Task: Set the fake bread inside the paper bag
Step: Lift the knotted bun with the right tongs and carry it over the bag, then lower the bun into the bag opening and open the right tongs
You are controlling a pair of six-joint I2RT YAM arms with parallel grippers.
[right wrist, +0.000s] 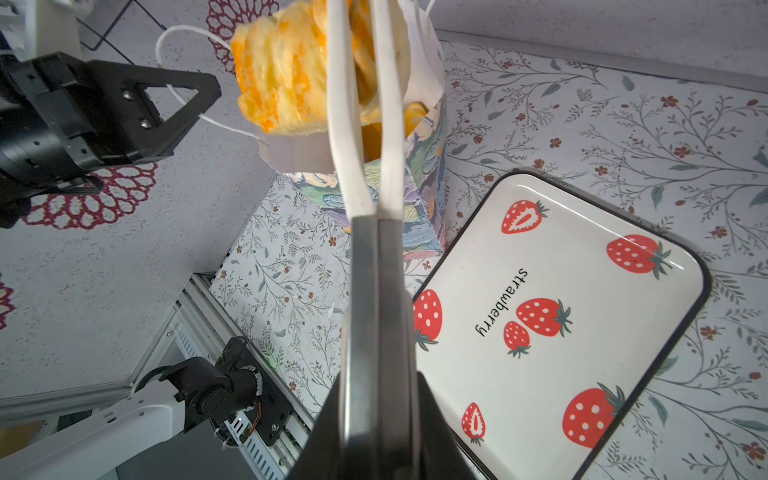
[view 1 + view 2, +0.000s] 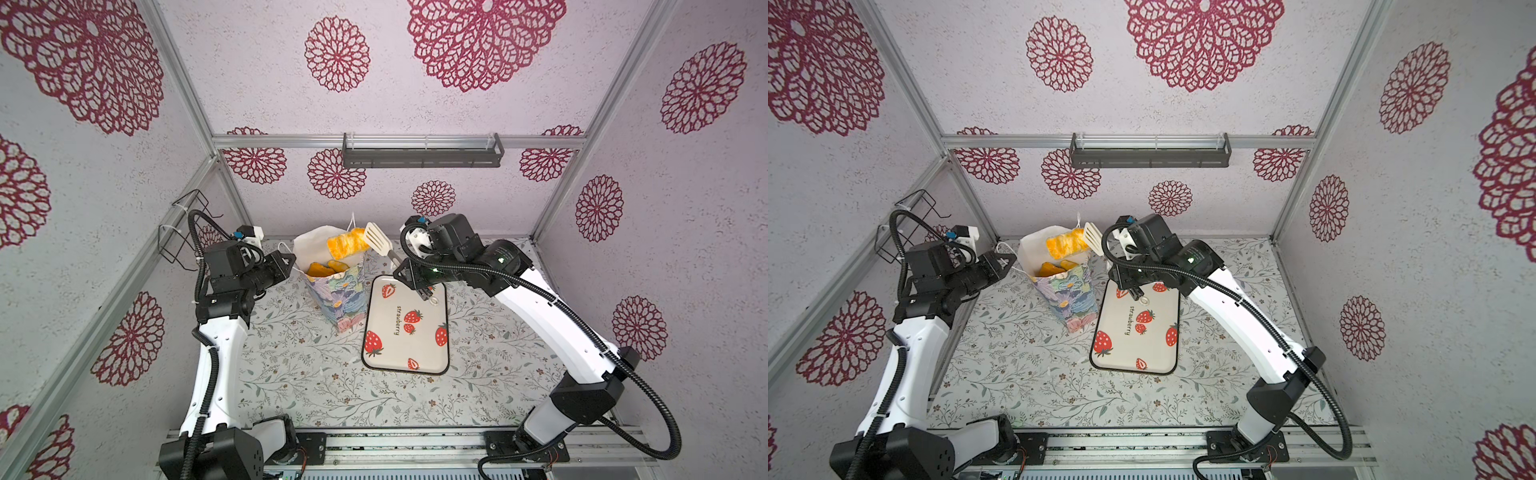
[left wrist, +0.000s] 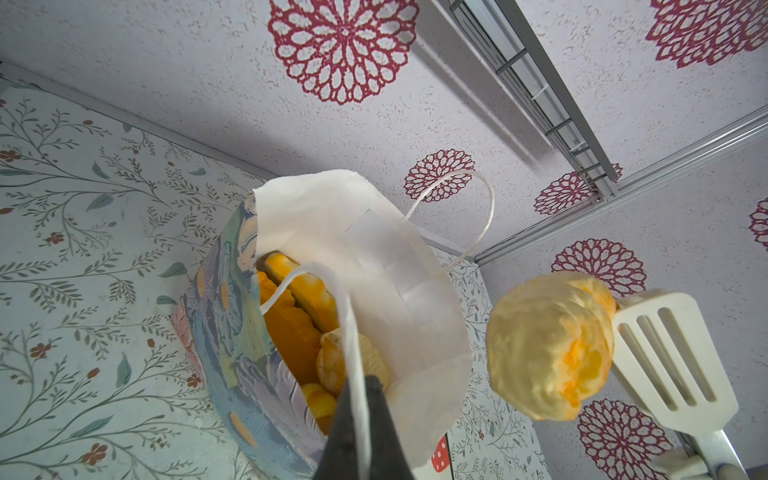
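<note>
Several glossy golden-orange toy pastries (image 3: pixel 291 328) lie inside the tall flower-painted paper bag (image 2: pixel 338 295), but its walls hide most of them and their number cannot be told. One long braided toy loaf (image 2: pixel 347 245) hangs above the bag's rim, pinched in white slotted tongs with metal handles (image 2: pixel 376 241). The right end effector (image 2: pixel 424 293) is clenched on those handles; the right wrist view cuts off the tong tips. The left wrist view shows the left end effector (image 3: pixel 368 395) clamped on the bag's thin white cord handle (image 3: pixel 353 332); in both top views that grip can also be made out. The bag stands on the floral worktop (image 2: pixel 291 374) just beside the strawberry-printed white tray (image 2: pixel 419 353).
</note>
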